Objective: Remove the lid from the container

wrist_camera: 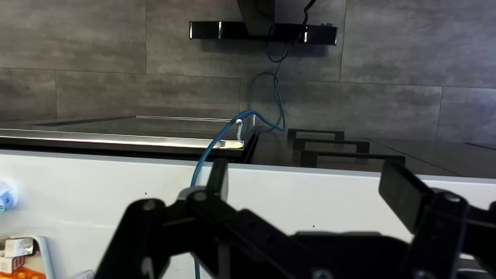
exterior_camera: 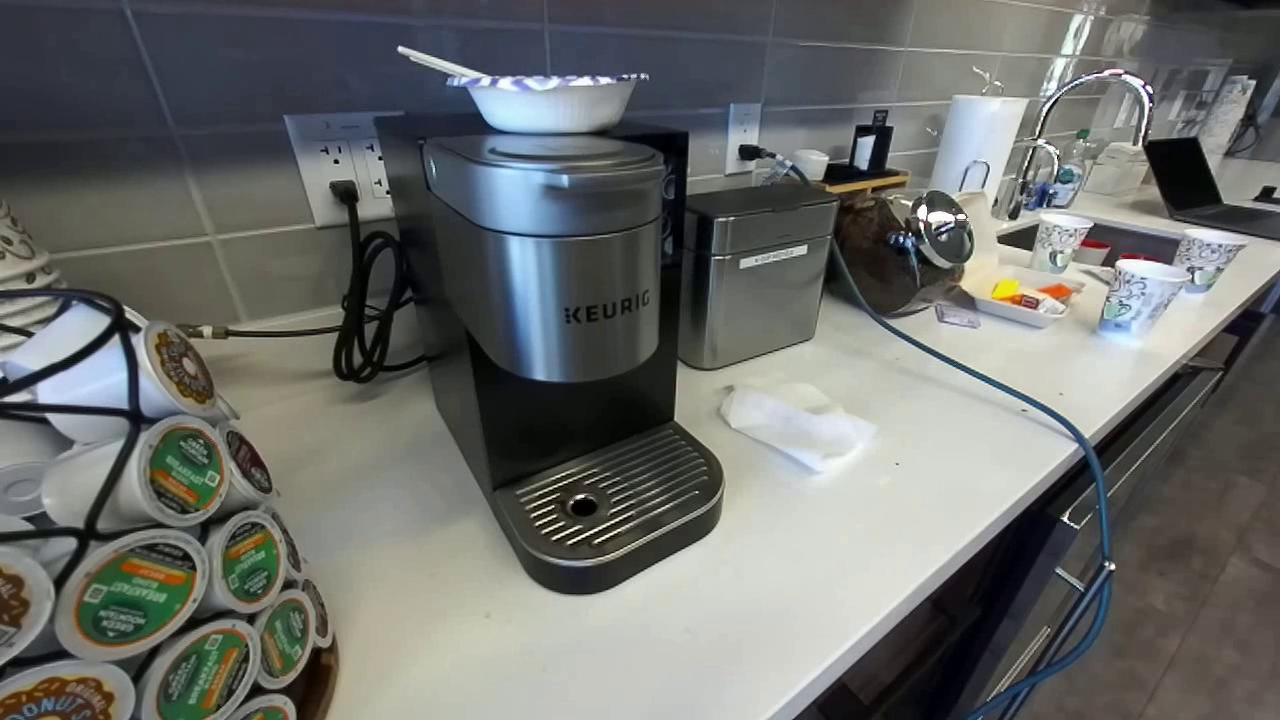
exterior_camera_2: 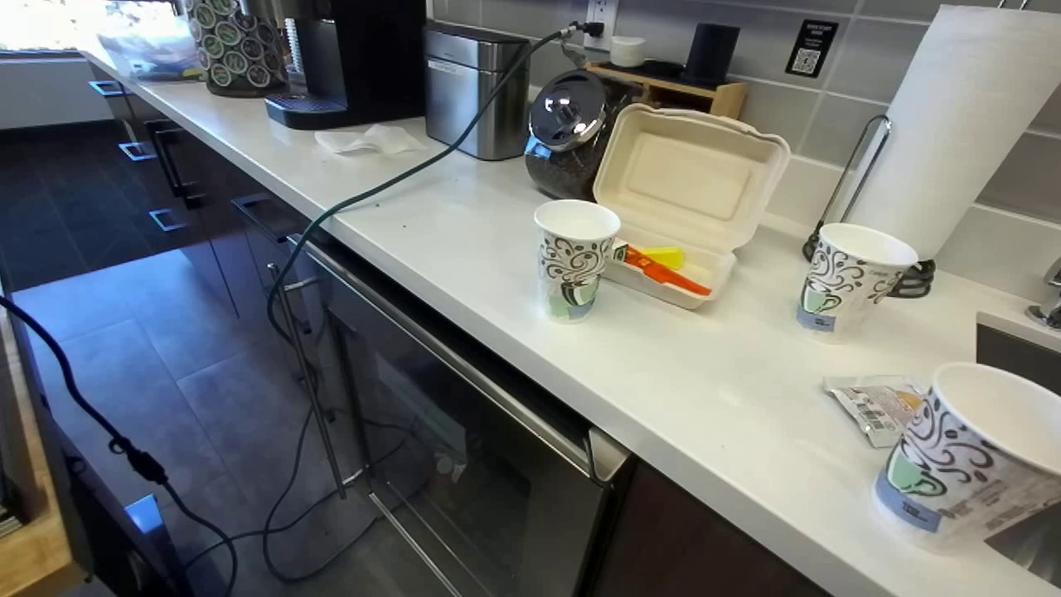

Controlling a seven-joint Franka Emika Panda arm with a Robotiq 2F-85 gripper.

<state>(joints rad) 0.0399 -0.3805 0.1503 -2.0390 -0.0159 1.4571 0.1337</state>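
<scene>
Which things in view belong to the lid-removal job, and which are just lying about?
Part of the job:
pale container
its lid, already standing open
gripper, open and empty

Just lying about:
coffee maker
metal box
glass jar
patterned paper cups
crumpled white paper
paper towel roll
coffee pods

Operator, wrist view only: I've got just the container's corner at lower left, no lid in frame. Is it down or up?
Observer: Up. In an exterior view the lid of the container stands open.
Operator: Anything crowding that lid?
Observer: Yes, a shiny-capped dark jar sits close beside it in that view; whether they touch, I can't tell.
</scene>
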